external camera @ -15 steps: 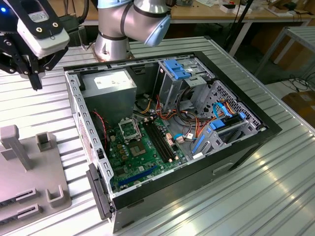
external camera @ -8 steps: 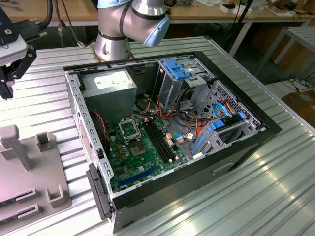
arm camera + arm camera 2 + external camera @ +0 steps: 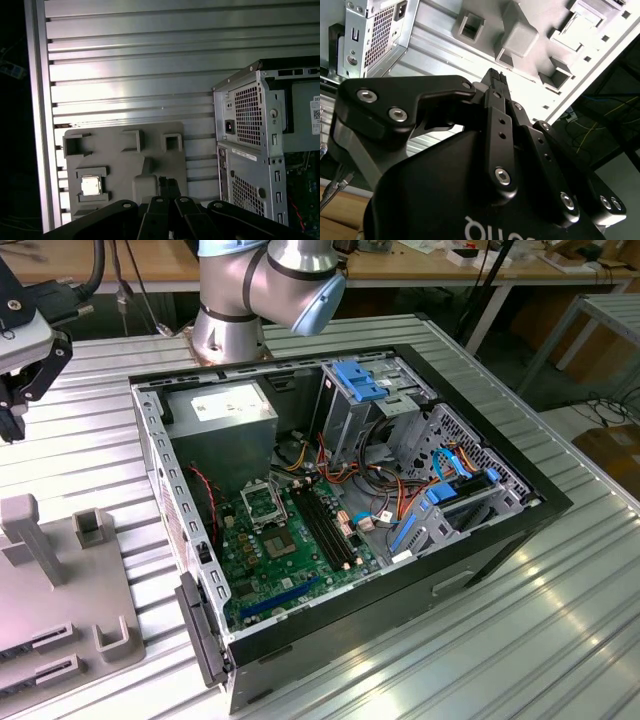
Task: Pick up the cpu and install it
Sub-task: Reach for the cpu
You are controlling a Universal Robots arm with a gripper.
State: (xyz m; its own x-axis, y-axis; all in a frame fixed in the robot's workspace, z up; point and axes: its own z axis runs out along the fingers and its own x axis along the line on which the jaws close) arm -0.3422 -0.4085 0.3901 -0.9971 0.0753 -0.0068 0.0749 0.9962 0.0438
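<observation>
The cpu [image 3: 91, 185] is a small silver square lying flat in a square recess of the grey fixture plate [image 3: 125, 160], seen in the first wrist view. My gripper [image 3: 169, 184] hovers high above that plate, off to one side of the cpu. Its black fingers [image 3: 495, 82] are pressed together with nothing between them. In the exterior view the gripper [image 3: 12, 410] hangs at the far left, above the table and the fixture plate [image 3: 60, 610]. The empty silver socket frame [image 3: 262, 502] sits on the green motherboard [image 3: 290, 560] inside the open computer case [image 3: 520, 530].
A grey power supply [image 3: 225, 415] fills the case's back corner, with drive bays and cable bundles [image 3: 400, 490] on the exterior view's right. Raised grey posts [image 3: 30, 535] stand on the fixture plate. The arm's base [image 3: 235, 325] is behind the case. The ribbed metal table [image 3: 560, 640] surrounds everything.
</observation>
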